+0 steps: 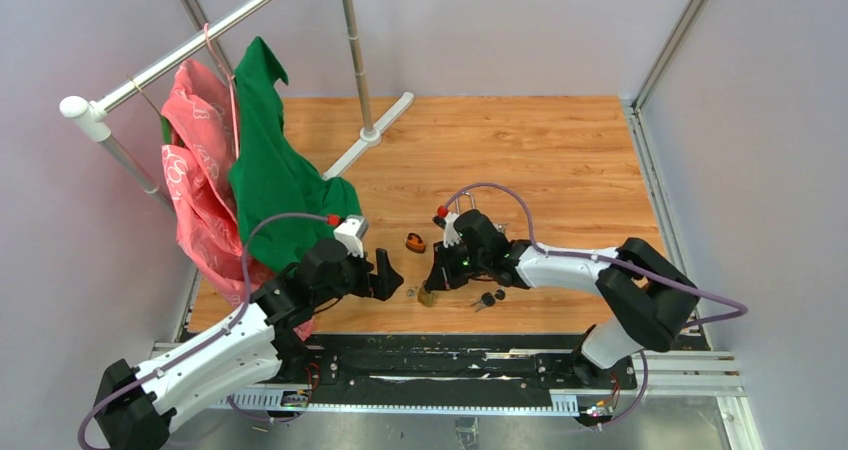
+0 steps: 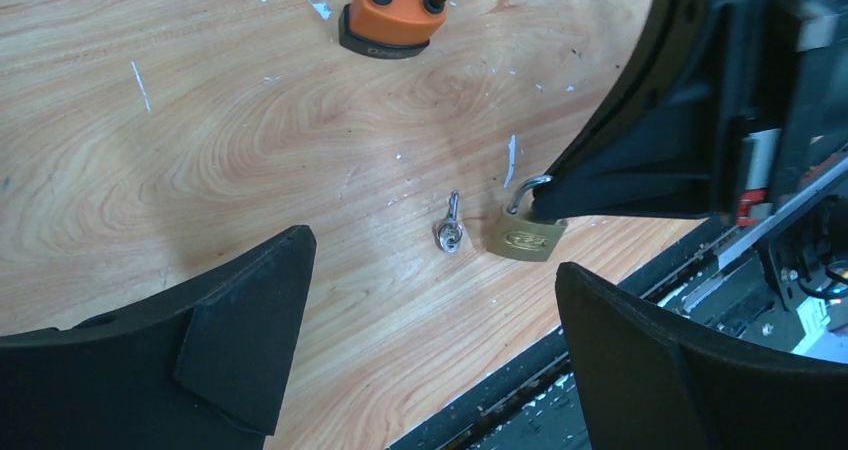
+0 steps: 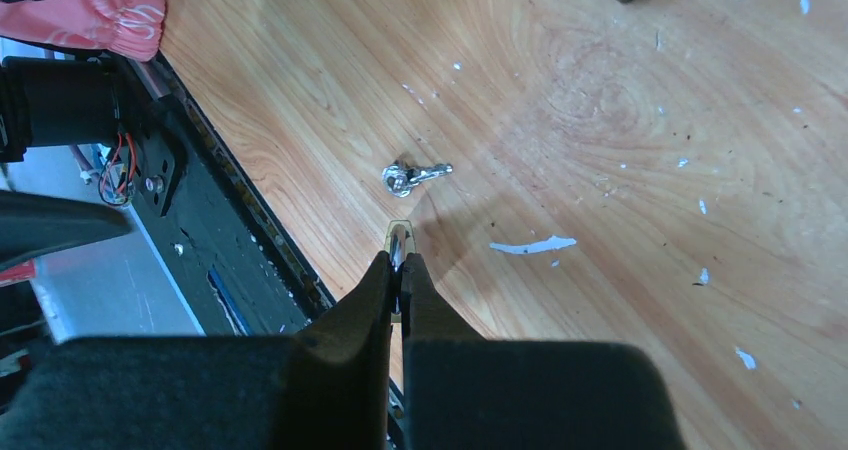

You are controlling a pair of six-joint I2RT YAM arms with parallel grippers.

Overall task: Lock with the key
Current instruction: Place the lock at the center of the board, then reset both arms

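1. We locate the rectangular brass padlock (image 2: 525, 240) low on the wood-grain surface (image 2: 250, 150), close to its near edge and beside the black rail.
2. The right tool (image 2: 545, 202) is clenched on the padlock's steel shackle. In the right wrist view its black fingers (image 3: 350, 310) press together with the brass edge between them.
3. We cannot tell whether the shackle is latched.
4. The small silver key (image 2: 451, 232) lies flat on the surface just beside the padlock. It does not touch the padlock, and neither tool touches it.
5. The left tool (image 2: 435, 300) is released, with its fingers spread wide above the key and padlock.
6. An orange padlock with a black shackle (image 2: 395, 20) lies farther in on the surface, well apart from the brass one.
7. A bunch of black-headed keys (image 1: 487, 298) lies near the right tool.
8. A green garment (image 1: 265, 160) and a pink garment (image 1: 200, 190) hang from a metal rail (image 1: 180, 55) at the left.
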